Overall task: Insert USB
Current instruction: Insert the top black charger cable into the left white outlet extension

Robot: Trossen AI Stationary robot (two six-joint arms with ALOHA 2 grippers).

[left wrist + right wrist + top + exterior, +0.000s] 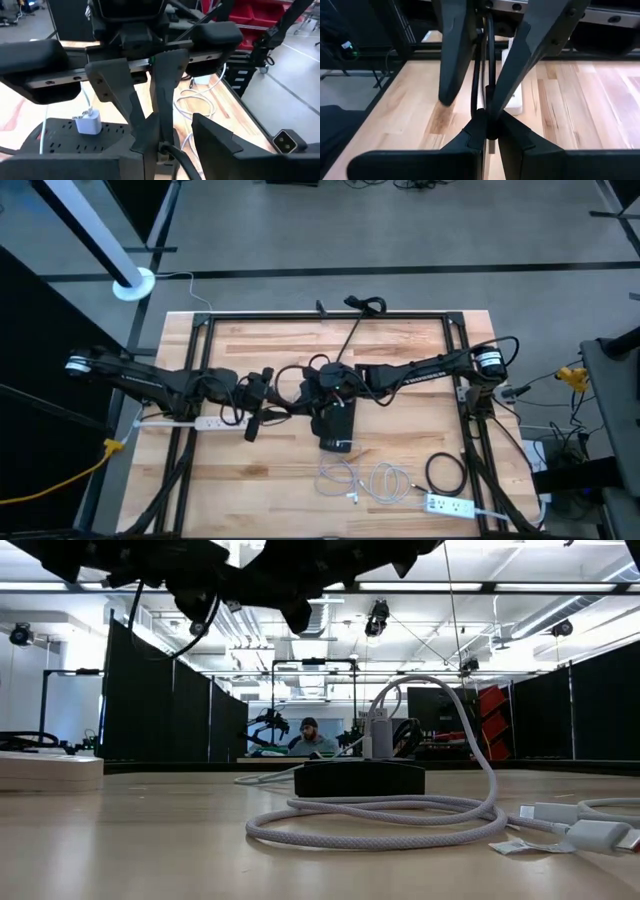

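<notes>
A black USB cable hangs above the table's middle. My right gripper is shut on it, just left of a black power strip. A white charger with a white braided cord is plugged into that strip. My left gripper faces the right one, open. Its two fingers stand on either side of the cable. Whether one of them touches the cable I cannot tell. My right gripper pinches the black cable between its two fingertips, which meet on it. Seen in the left wrist view, the fingers point down from above. The cable's lower bit hangs clear of the table.
One white power strip lies at the left. A second one lies at the near right, beside a black cord coil. Loose white USB cords lie near the front edge. A black frame runs around the table.
</notes>
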